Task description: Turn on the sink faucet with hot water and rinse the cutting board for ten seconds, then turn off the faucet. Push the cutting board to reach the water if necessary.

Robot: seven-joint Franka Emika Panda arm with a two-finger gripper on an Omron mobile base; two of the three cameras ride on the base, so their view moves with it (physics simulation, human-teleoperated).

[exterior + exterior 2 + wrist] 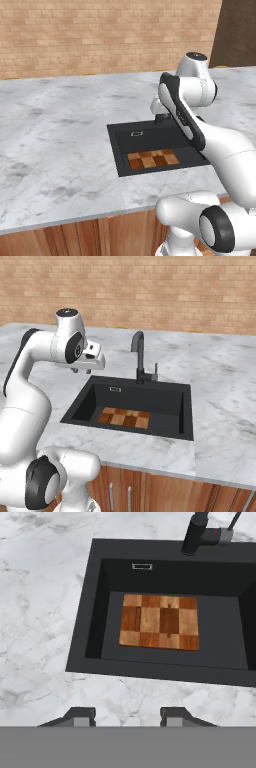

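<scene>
Board: small flat wooden checkerboard cutting board [159, 622] of tan, orange and dark brown squares lies flat on the sink floor, toward the back wall, dry.
Sink: rectangular matte-black recessed basin [87, 619]; small pale outlined mark [142, 566] on its back wall.
Faucet: tall matte-black gooseneck tap [140, 358] at 12 o'clock behind the basin, small side lever [155, 370] upright.
Claw: claw [127, 715] hovers above the bench edge at 6 o'clock of the basin, fingertips apart, grasping nothing.
Bench: grey-veined white marble bench [55, 130] surrounds the basin.
</scene>
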